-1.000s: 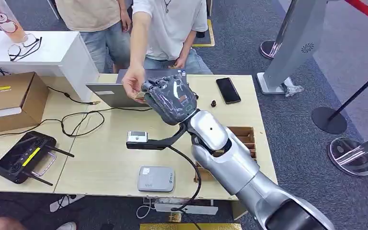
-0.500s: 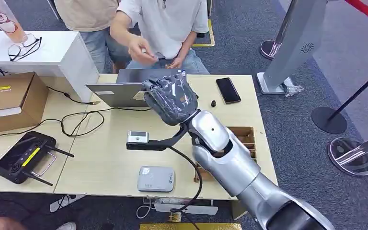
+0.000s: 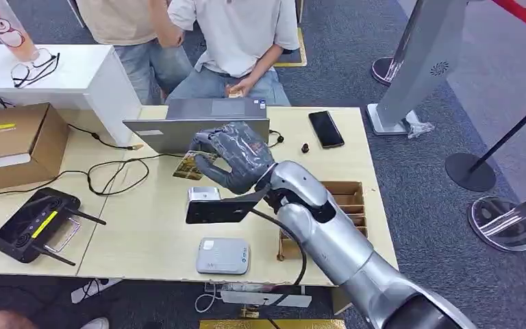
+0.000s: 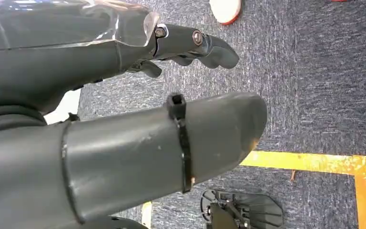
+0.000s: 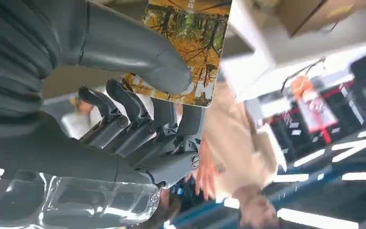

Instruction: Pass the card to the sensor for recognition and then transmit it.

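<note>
The right hand (image 3: 236,156) now pinches the card (image 3: 190,164), thumb pressed on its printed face with the fingers (image 5: 138,119) behind it; the right wrist view shows an autumn-tree picture on the card (image 5: 188,43). A second ago a person's hand reached over the laptop (image 3: 198,127) to that hand and placed the card; that arm has since drawn back to the seated person (image 3: 236,41) behind the laptop. The hand has shifted a little, still just in front of the laptop, turned toward the table (image 3: 130,233). So the handover looks done, and the card hangs over the table, well short of the grey sensor pad (image 3: 223,256) near the table's front edge, where recognition presumably comes next. The left hand (image 4: 124,95) hangs over carpet, fingers loosely apart, holding nothing.
</note>
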